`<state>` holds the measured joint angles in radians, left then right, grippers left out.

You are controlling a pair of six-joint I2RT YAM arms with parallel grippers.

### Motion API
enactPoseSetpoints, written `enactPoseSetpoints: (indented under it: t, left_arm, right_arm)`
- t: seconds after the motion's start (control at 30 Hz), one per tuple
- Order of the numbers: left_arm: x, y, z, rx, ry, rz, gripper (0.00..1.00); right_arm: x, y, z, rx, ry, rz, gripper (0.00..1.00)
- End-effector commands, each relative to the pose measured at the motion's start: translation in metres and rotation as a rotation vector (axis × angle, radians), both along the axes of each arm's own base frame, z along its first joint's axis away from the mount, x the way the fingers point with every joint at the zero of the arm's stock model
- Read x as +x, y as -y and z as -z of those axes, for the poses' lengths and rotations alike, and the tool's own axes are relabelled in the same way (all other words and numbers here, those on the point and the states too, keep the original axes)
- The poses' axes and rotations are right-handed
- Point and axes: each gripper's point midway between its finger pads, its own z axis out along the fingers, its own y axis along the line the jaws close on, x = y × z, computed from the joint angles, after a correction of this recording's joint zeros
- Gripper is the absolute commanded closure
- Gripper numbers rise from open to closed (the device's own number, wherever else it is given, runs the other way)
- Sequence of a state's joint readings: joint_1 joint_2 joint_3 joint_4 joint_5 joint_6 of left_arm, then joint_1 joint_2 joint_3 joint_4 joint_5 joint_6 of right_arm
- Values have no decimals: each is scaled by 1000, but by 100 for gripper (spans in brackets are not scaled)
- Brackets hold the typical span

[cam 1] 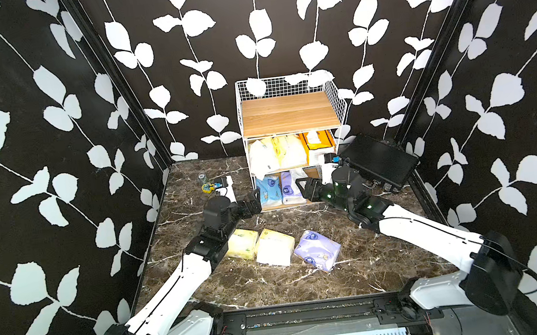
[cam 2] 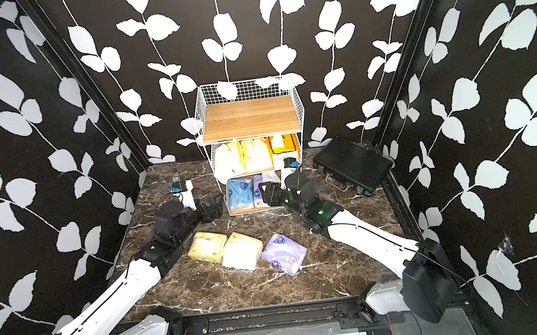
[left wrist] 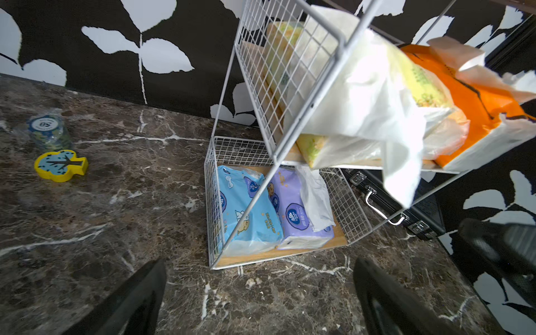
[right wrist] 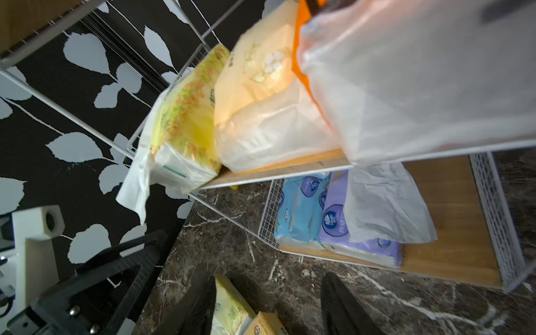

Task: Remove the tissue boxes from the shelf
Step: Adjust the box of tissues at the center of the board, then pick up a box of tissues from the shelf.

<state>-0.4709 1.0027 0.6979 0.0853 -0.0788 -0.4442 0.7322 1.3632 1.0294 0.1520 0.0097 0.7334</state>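
You are sitting at roughly a third done. Three tissue packs (cam 1: pixel 274 246), two pale yellow and one lavender, are lying on the marble floor (cam 1: pixel 274 288) near the arms. The shelf (cam 1: pixel 288 112) is standing far centre, still holding pale yellow packs (cam 1: pixel 289 152) and the orange-and-white box (cam 1: pixel 317 142) mid-tier, with a light blue pack (cam 1: pixel 269 190) and lavender pack (cam 1: pixel 290 190) below.

The left gripper (cam 1: pixel 254 203) and right gripper (cam 1: pixel 305 188) are hovering in front of the middle tier, fingers spread and empty. Loose tissue sheets (left wrist: pixel 401 174) are drooping across the openings. A black case (cam 1: pixel 380 160) is crowding the right arm.
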Motion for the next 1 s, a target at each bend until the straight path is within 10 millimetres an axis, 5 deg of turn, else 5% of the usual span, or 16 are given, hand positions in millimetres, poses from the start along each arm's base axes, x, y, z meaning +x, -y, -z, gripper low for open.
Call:
enactPoseSetpoints:
  t: [0.0, 0.2, 0.47, 0.53, 0.6, 0.97]
  left_arm:
    - [-3, -5, -3, 89, 13, 2, 1]
    - [-8, 16, -31, 128, 16, 144, 1]
    - [0, 12, -77, 254, 120, 143, 1]
    - [6, 13, -80, 260, 145, 137, 1]
    - [12, 14, -77, 255, 168, 128, 1]
    - [8, 1, -82, 173, 171, 120, 1]
  right_arm:
    - [10, -17, -77, 155, 169, 45, 42]
    - [23, -40, -81, 130, 192, 37, 44]
    - [43, -43, -72, 56, 211, 95, 43]
    - [47, -45, -66, 38, 210, 96, 43]
    - [48, -48, -82, 49, 238, 90, 43]
    - [70, -74, -55, 3, 196, 65, 43]
